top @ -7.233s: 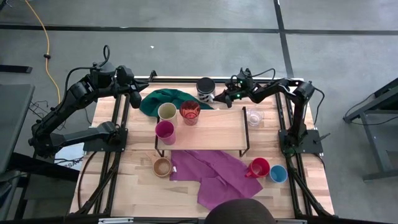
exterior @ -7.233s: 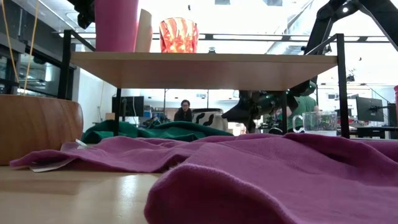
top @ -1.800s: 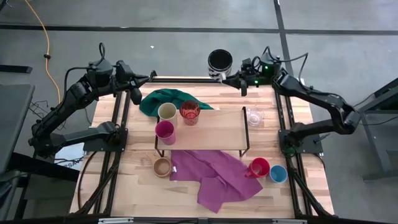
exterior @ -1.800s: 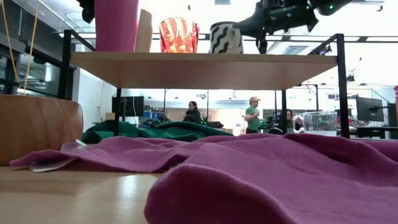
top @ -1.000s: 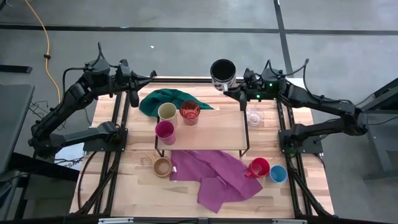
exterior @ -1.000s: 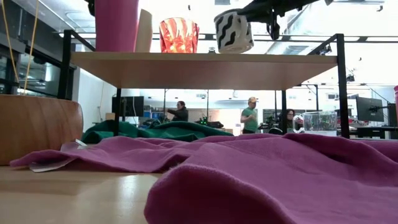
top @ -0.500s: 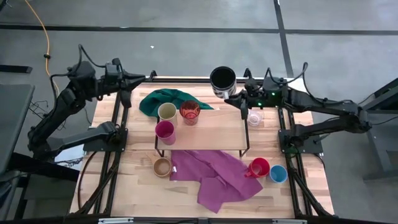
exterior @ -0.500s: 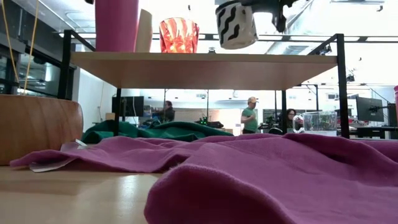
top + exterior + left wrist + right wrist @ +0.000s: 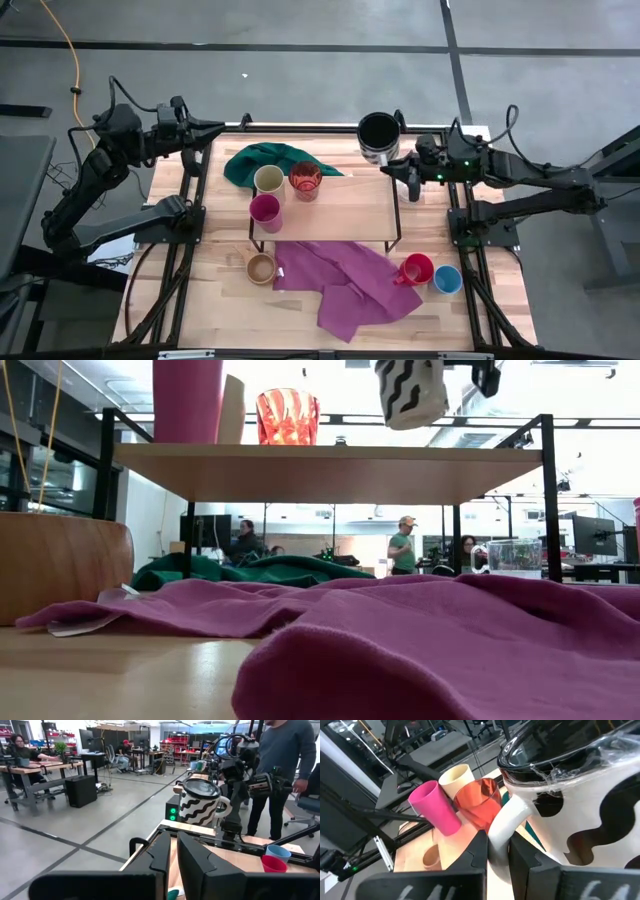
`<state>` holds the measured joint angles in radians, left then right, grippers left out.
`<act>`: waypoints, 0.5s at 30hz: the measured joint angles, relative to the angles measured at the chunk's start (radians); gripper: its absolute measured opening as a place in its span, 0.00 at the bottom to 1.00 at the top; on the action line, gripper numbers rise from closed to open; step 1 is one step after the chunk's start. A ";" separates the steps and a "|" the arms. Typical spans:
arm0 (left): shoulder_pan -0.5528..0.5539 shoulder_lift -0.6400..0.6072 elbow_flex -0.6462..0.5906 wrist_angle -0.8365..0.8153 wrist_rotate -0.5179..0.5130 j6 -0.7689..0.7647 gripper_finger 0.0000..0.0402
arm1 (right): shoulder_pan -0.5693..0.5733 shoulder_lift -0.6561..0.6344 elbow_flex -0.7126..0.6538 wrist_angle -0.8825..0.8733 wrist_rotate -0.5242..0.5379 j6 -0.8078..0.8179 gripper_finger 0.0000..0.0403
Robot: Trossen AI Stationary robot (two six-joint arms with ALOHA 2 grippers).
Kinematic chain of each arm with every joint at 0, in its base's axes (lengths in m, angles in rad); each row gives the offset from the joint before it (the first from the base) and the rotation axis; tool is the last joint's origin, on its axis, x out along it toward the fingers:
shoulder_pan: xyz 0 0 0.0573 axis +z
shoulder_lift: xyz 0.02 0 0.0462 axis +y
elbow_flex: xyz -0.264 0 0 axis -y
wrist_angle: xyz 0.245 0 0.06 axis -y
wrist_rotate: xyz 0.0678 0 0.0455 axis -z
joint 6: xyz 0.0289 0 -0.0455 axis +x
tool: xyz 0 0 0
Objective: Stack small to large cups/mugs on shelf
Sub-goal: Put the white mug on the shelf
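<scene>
Carrying striped mug [image 9: 379, 135] by handle, right gripper [image 9: 492, 851] clamped on it, above shelf [image 9: 350, 210]. Lower upright beside translucent red cup [image 9: 305, 180]. Left gripper [image 9: 172, 857] closed, parked.

My jaws are closed on the white handle of the striped mug [image 9: 379, 136], black and white with wavy bands, which hangs upright in the air above the shelf's [image 9: 350, 215] one o'clock corner. On the shelf's nine o'clock end stand three cups close together: cream cup [image 9: 268, 180], red cup [image 9: 305, 180], magenta cup [image 9: 265, 212]. The clear glass [image 9: 408, 188] sits on the bench just off the shelf at two o'clock. The wooden cup [image 9: 261, 268] sits at seven o'clock, the red mug [image 9: 416, 269] and blue cup [image 9: 447, 280] together at five o'clock.
</scene>
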<state>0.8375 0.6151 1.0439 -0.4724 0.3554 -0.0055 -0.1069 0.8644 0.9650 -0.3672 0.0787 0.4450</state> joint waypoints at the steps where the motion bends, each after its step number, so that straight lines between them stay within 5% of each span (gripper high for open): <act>1: 0.000 0.000 0.000 0.000 0.000 0.000 0.06 | 0.013 -0.004 0.000 -0.010 0.010 0.000 0.03; 15: 0.000 0.002 0.000 -0.012 -0.007 -0.018 0.06 | 0.159 -0.077 -0.001 -0.063 0.160 0.010 0.03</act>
<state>0.8375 0.6170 1.0439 -0.4849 0.3482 -0.0235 0.0526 0.7870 0.9640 -0.4301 0.2387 0.4551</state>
